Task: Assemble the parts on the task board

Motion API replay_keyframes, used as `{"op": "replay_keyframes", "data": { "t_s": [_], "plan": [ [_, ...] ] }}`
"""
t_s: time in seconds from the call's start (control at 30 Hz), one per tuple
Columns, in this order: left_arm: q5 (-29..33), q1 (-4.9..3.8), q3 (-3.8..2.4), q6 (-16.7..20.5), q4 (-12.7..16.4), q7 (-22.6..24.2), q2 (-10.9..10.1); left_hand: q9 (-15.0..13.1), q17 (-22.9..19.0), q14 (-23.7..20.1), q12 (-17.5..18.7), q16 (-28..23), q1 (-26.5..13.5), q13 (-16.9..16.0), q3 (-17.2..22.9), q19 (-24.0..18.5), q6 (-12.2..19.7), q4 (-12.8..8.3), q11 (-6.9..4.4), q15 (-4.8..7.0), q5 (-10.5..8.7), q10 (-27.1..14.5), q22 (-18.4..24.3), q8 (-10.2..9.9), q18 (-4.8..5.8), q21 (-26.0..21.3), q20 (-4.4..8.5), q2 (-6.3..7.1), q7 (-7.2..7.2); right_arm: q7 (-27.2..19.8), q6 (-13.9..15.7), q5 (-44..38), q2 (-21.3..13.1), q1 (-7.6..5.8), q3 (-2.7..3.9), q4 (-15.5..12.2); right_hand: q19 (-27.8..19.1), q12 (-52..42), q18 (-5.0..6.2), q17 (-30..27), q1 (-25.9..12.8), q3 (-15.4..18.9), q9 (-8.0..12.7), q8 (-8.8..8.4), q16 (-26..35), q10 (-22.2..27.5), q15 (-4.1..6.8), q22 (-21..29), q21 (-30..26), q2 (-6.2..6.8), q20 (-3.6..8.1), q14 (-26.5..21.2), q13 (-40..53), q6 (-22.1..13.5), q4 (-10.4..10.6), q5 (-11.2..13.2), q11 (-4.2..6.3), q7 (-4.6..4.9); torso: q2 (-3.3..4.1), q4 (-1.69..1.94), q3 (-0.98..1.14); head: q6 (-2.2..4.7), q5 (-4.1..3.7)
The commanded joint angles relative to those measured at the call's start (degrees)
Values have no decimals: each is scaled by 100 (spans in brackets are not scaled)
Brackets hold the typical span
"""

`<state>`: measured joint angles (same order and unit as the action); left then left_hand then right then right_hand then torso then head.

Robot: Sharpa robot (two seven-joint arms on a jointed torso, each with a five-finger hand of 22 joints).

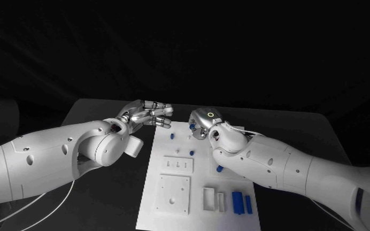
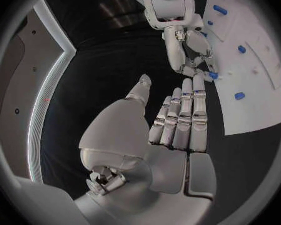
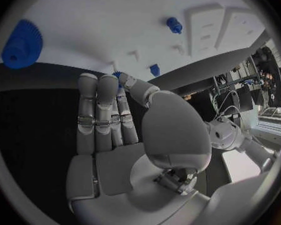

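Note:
The white task board (image 1: 151, 216) lies in the middle of the black table, also seen as the task board (image 2: 259, 102) and the task board (image 3: 103, 20). My right hand (image 1: 203, 122) hovers over the board's far end, thumb and fingertips pinching a small blue part (image 3: 118, 75), the same blue part (image 2: 213, 76) at those tips. My left hand (image 1: 146, 112) is just left of the board's far corner, with the left hand (image 2: 178, 120) part open, fingers loosely curled and nothing in it. A blue peg (image 1: 172, 133) stands near that corner.
More blue parts sit on the board: a small one (image 1: 191, 150), a gear (image 3: 20, 45) beside my right forearm, and two bars (image 1: 242, 202) near the front right. Raised white blocks (image 1: 174, 191) occupy the board's middle and front. Black table lies on both sides.

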<state>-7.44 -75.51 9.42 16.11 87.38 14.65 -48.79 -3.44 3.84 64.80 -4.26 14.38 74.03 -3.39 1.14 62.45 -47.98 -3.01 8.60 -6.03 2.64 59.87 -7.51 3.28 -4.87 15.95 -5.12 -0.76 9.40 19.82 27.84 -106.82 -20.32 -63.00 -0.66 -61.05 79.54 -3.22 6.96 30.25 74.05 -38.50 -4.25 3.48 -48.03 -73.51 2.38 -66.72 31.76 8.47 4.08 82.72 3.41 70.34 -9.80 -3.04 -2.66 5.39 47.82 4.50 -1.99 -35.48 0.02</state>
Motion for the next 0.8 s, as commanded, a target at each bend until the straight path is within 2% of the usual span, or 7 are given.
{"op": "replay_keyframes", "data": {
  "t_s": [0.03, 0.3, 0.5, 0.8],
  "plan": [
    [-34, -14, -5, -77, 14, 36, 15, -6, -2, 5, 19, -1, 4, -3, -10, -33, 7, -40, -8, -16, 32, -32, 4, 13, -72, 32, 7, -44, 19, 73, 77, -67, 45, 10, 2, 52, 53, -9, -31, -10, -16, -8, -6, 20, 27, 30, 37, -72, -97, 42, -4, 0, 3, 3, 25, -1, -5, -7, 23, 27, -16, 3, -10],
    [-34, -33, -7, -86, 19, 30, 29, -6, -2, 5, 19, -1, 4, -3, -10, -33, 7, -40, -8, -16, 32, -32, 4, 13, -72, 32, 7, -44, 19, 60, 45, -54, 125, 33, -1, 168, 74, -11, -29, -12, -20, -22, -6, 18, 26, 32, 38, -132, -153, 42, -3, 0, 4, -2, 13, -6, -6, -6, 25, 20, -15, -13, -9],
    [-34, -42, -7, -90, 25, 27, 30, -6, -2, 5, 19, -1, 4, -3, -10, -33, 7, -40, -8, -16, 32, -32, 4, 13, -72, 32, 7, -44, 19, 104, -30, -59, 150, 38, -5, 218, 98, -10, -27, -17, -26, -26, -7, 19, 30, 39, 37, -200, -238, 42, -4, -4, 4, -6, 9, -13, -8, -4, 25, 30, -18, -34, -5],
    [-34, -56, -8, -90, 29, 24, 17, -6, -2, 5, 19, -1, 4, -3, -10, -33, 7, -40, -8, -16, 32, -32, 4, 13, -72, 32, 7, -44, 19, 229, -137, -61, 140, 58, -15, 253, 119, -10, -27, -26, -47, -41, -7, 18, 37, 51, 35, -267, -332, 49, -9, -7, 4, -18, 12, -25, -11, -5, 31, 16, -13, -49, 22]
  ]
}}
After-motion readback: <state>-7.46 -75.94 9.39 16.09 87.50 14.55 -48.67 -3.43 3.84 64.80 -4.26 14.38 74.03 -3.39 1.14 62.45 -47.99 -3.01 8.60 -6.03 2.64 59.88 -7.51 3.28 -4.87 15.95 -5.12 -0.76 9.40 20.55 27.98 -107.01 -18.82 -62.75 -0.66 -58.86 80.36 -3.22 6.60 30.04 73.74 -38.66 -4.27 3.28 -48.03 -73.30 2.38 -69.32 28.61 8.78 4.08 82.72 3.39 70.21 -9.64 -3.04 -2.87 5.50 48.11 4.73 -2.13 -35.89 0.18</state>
